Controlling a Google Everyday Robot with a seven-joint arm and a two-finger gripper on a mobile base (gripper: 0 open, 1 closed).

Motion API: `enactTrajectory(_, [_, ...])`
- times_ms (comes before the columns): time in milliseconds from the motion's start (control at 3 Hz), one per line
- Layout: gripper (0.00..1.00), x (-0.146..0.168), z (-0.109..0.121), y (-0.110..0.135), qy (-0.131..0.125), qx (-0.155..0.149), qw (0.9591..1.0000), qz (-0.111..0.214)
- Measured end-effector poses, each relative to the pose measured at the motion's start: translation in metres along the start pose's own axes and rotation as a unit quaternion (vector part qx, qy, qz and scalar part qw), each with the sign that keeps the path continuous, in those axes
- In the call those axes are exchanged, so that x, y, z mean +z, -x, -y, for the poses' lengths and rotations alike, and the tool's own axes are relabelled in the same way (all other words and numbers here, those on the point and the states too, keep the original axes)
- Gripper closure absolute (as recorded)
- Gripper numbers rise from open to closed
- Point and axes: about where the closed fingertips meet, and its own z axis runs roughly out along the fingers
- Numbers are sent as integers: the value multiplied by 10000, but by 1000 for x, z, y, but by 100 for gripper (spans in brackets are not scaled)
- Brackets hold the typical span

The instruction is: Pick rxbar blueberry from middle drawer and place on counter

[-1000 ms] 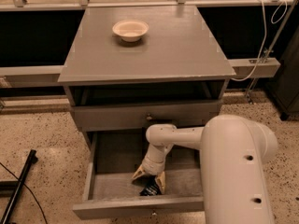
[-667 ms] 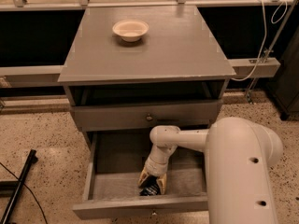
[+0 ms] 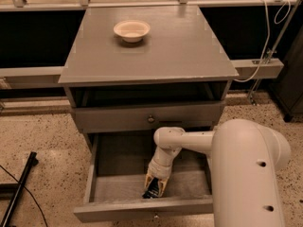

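The rxbar blueberry lies low in the middle drawer, dark against the grey floor and close to the drawer's front wall. The gripper points down onto it from above. Its yellowish fingers sit on either side of the bar and are drawn in against the wrapper, so the bar looks pinched between them while its lower end is at the drawer floor.

The middle drawer is pulled well out, with the gripper a little right of its centre line and near its front edge. Up and behind the gripper, the white arm bends at a rounded joint, then runs to the right into a large white housing that fills the lower right corner.

Above the joint is the upper drawer front, closed, with its knob almost directly over the gripper. Higher still is the counter. A cream bowl stands near its far edge, well away from the gripper and to its left.
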Motion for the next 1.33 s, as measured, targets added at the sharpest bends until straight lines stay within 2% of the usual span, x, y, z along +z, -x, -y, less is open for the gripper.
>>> enactTrajectory(333, [100, -19, 8, 9, -475, -232, 9985, 151])
enactTrajectory(667, [100, -67, -1, 30, -1146, -750, 9905, 122])
enactTrajectory(1000, [100, -152, -41, 70, -1937, -814, 9775, -192])
enactTrajectory(1333, [100, -223, -83, 99, -2428, -499, 9671, -577])
